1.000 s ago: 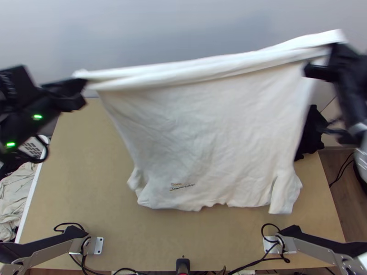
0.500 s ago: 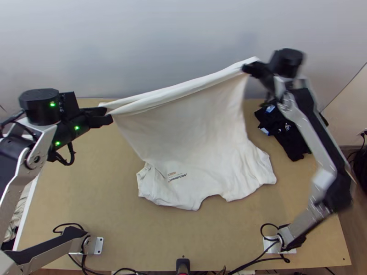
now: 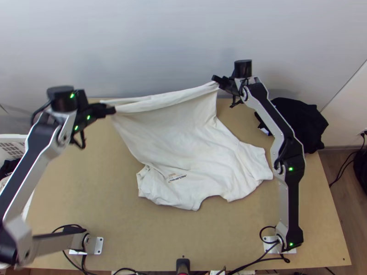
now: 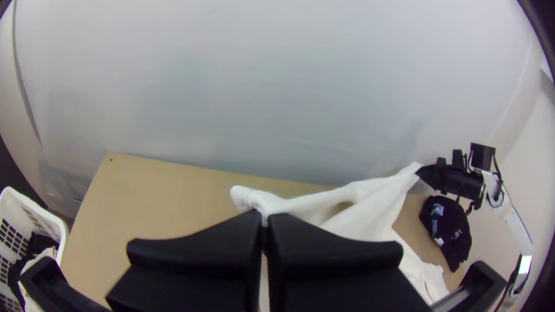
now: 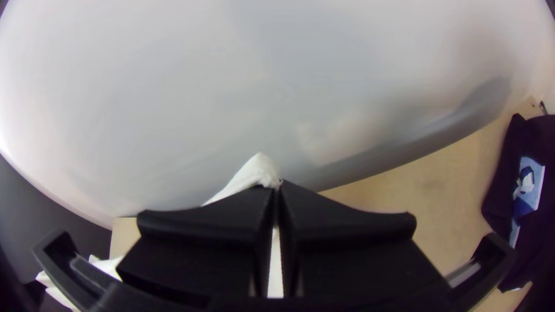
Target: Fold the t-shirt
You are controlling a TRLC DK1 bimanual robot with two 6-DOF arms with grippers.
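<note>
t-shirt (image 3: 183, 137) | left tool (image 3: 112, 110), right tool (image 3: 215, 79) clamp hem corners | (neckline (image 3: 207, 195) on table (image 3: 151, 238))

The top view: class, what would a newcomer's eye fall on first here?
First, the white t-shirt in the middle, its far edge held up between the left gripper and the right gripper, its near part resting on the table. Then the bunched black cloth near the table's far right corner.
</note>
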